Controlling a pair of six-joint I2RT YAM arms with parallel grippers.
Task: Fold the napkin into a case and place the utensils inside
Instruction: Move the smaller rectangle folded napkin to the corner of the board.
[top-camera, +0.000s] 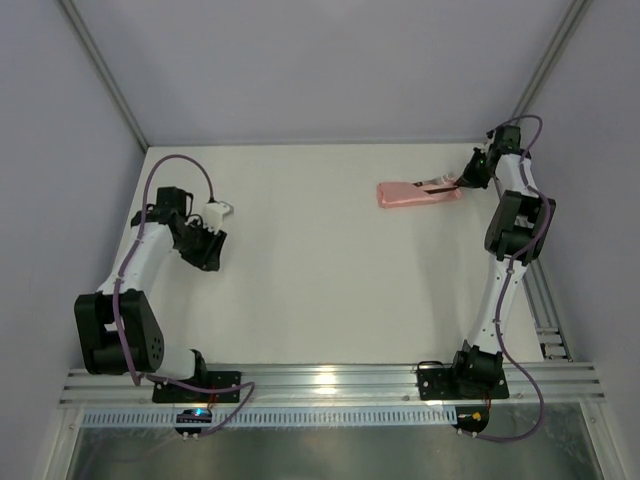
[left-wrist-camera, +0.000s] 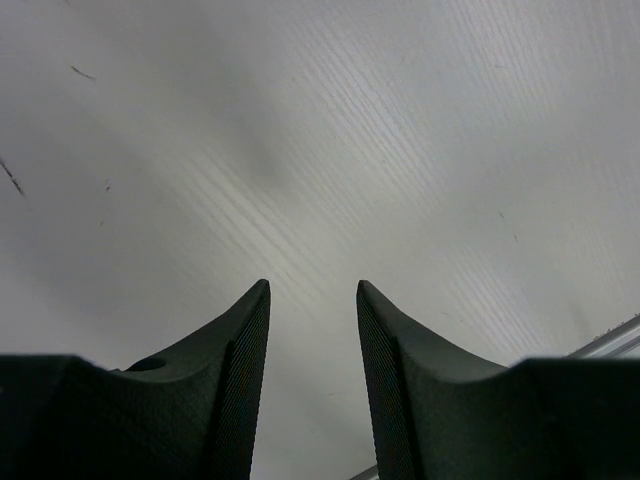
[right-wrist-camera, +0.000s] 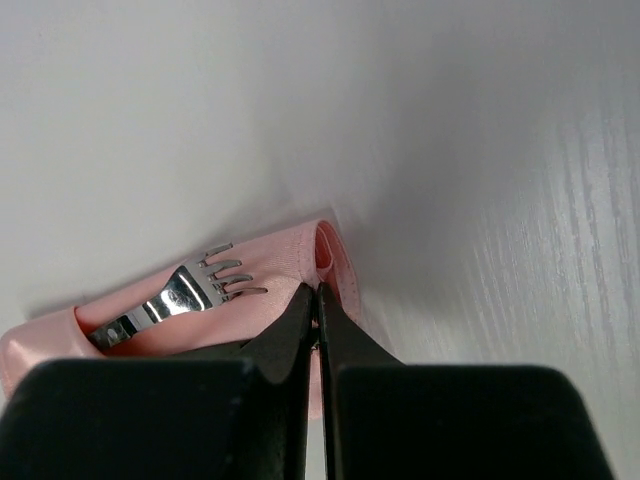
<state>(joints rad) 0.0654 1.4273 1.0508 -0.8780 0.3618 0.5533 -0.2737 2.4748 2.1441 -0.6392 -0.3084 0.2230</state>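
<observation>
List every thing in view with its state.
Napkin: folded into a narrow packet, flat on the table.
Fork: lying on the napkin, prongs uncovered.
Left gripper: open, empty.
Right gripper: shut, tips at the napkin's edge.

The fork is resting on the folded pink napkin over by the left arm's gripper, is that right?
Not quite: the fork does rest on the folded pink napkin, but by the right gripper, not the left. The top external view shows it; the left gripper is far across the table.
</observation>
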